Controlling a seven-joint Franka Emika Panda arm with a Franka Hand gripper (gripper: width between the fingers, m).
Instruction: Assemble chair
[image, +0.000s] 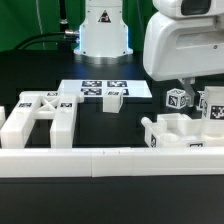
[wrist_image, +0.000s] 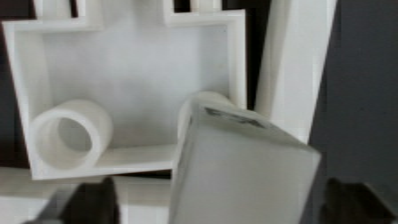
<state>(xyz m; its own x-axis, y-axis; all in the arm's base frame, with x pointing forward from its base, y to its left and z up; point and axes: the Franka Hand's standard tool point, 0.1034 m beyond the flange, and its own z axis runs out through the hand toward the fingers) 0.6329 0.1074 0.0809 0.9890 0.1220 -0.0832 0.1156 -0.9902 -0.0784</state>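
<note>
My gripper (image: 181, 90) hangs at the exterior view's right, above a white open-frame chair part (image: 176, 131). In the wrist view the gripper (wrist_image: 221, 206) is closing around a white tagged chair post (wrist_image: 242, 160), which stands tilted between the dark fingers (wrist_image: 82, 202). That post shows its tag under the hand in the exterior view (image: 178, 98). Below it lies the rimmed white frame part (wrist_image: 125, 55) with a round white ring piece (wrist_image: 71, 136) inside. Another tagged piece (image: 213, 105) stands left of that post. A white slab assembly (image: 40, 116) sits at the left.
The marker board (image: 92, 87) lies at the middle back, with a small tagged white block (image: 113, 99) at its front edge. The long low white rail (image: 110, 160) runs across the front. The robot's base (image: 102, 30) stands behind.
</note>
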